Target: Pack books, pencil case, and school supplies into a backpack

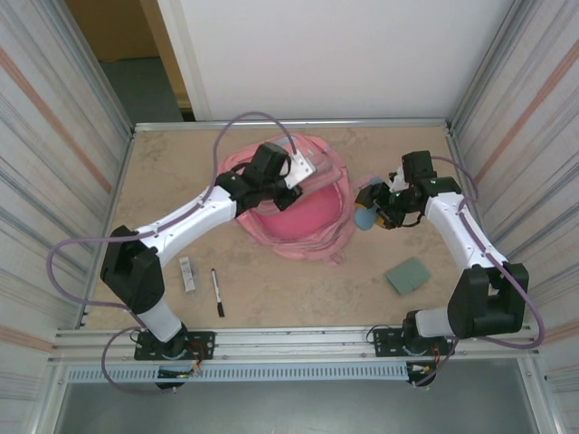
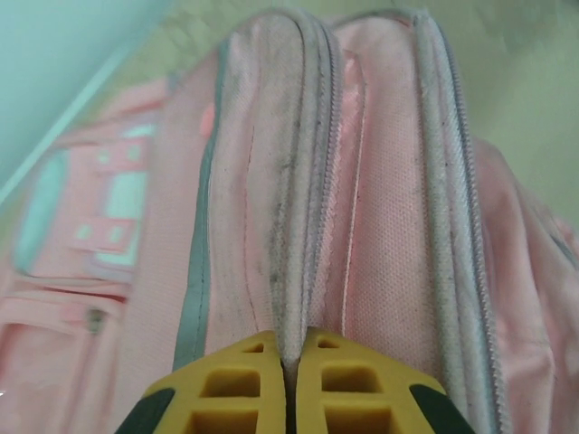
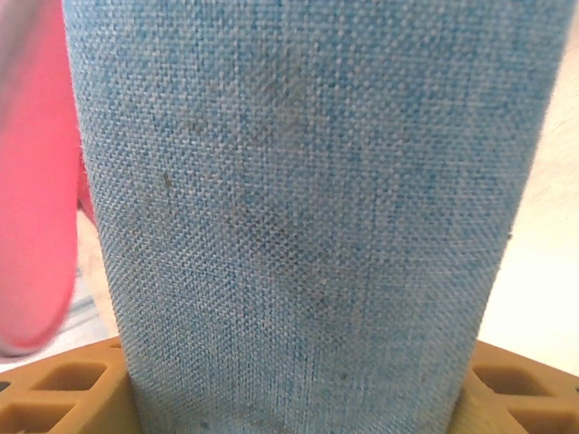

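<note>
The pink backpack [image 1: 303, 221] lies open in the middle of the table, its darker pink inside facing up. My left gripper [image 1: 288, 199] is shut on the backpack's rim; in the left wrist view its yellow fingers [image 2: 244, 389] pinch a fold of the grey zipper edge [image 2: 294, 271]. My right gripper [image 1: 377, 213] hangs just right of the backpack, shut on the blue-grey pencil case [image 1: 365, 217]. That pencil case [image 3: 308, 217] stands between tan fingers [image 3: 54, 389] in the right wrist view. The books are out of view.
A black pen [image 1: 217, 292] and a small whitish-grey bar [image 1: 187, 273] lie near the front left. A grey-green flat piece [image 1: 407, 275] lies at the front right. Metal-framed walls close in the table on both sides.
</note>
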